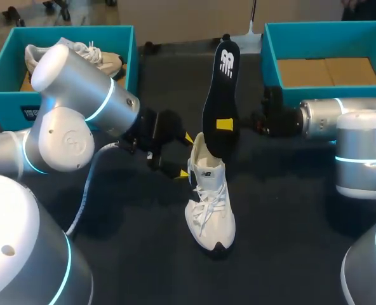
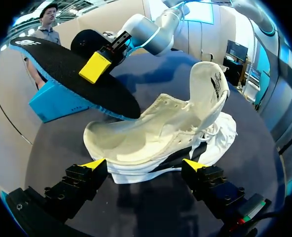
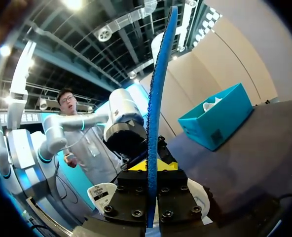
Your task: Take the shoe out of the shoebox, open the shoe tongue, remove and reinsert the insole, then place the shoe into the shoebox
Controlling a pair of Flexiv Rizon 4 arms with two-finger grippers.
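Observation:
A white shoe (image 1: 210, 206) stands on the dark table (image 1: 289, 210), toe toward the near edge. My left gripper (image 1: 184, 155) is open, its yellow fingertips both along the shoe's left side, by the heel (image 2: 170, 133); no firm grip shows. My right gripper (image 1: 225, 125) is shut on the black insole (image 1: 221, 82) and holds it upright, with its lower end just above the shoe's opening. In the left wrist view the insole (image 2: 62, 69) slants down over the shoe ahead of the left gripper (image 2: 143, 165). In the right wrist view the insole (image 3: 158, 98) is edge-on, clamped in the right gripper (image 3: 152, 165).
A teal shoebox (image 1: 4, 70) at the back left holds another white shoe (image 1: 93, 57). A second teal shoebox (image 1: 270, 57) at the back right shows only its cardboard bottom. The left box (image 3: 220, 116) also shows in the right wrist view.

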